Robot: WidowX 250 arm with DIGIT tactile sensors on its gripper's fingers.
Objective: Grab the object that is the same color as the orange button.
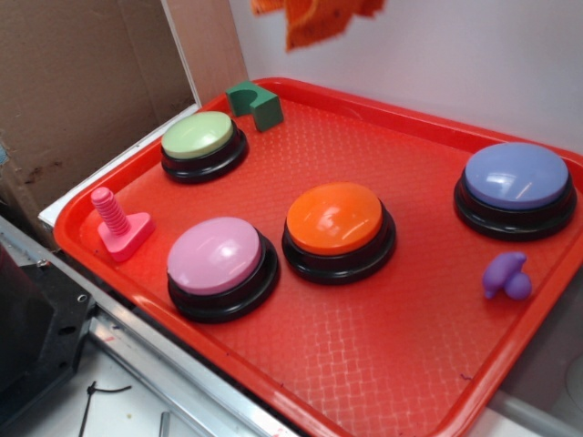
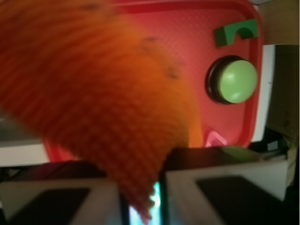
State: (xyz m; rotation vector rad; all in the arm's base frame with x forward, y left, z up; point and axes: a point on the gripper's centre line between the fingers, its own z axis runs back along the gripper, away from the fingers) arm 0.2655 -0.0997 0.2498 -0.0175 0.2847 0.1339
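The orange knitted cloth rag [image 1: 314, 20] hangs at the top edge of the exterior view, high above the red tray [image 1: 383, 364]. In the wrist view the rag [image 2: 93, 93] fills most of the frame, blurred, with its lower tip pinched between the jaws of my gripper [image 2: 140, 201]. The gripper is shut on the rag. The gripper itself is out of the exterior view. The orange button [image 1: 334, 218] sits near the middle of the tray, untouched.
On the tray stand a green button [image 1: 198, 137], a pink button [image 1: 217, 257] and a purple button [image 1: 516, 178]. A green arch block [image 1: 256, 103], a pink bolt-shaped toy [image 1: 118, 225] and a small purple toy [image 1: 506, 276] lie there too. A cardboard wall [image 1: 82, 82] stands at the left.
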